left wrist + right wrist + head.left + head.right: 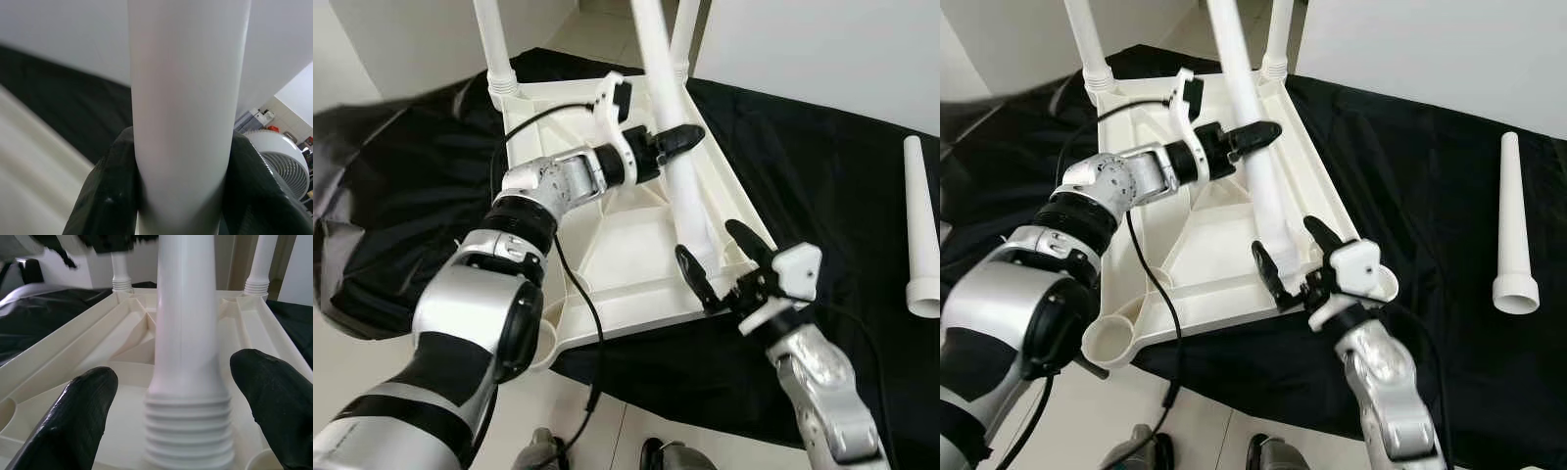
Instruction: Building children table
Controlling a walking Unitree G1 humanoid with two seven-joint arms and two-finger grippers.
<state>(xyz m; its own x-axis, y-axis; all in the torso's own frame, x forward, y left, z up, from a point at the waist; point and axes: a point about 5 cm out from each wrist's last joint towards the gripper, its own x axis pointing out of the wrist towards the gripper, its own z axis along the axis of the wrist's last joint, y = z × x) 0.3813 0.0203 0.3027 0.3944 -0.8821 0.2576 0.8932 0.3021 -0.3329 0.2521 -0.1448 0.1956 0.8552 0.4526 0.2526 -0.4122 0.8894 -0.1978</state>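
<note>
Two legs already stand in the far corners of the upturned white tabletop (pixel 617 245), which lies on a black cloth (pixel 803 176). The left hand (pixel 677 140) is clenched around a third leg (pixel 671 127) partway up its shaft, its threaded foot held in the air, still to the left of the tabletop's empty near right corner socket. The right hand (pixel 717 262) sits released, its fingers (pixel 80 416) spread on either side of that leg's ribbed base, not touching. A spare leg (pixel 922 235) lies well apart on the cloth at the right.
</note>
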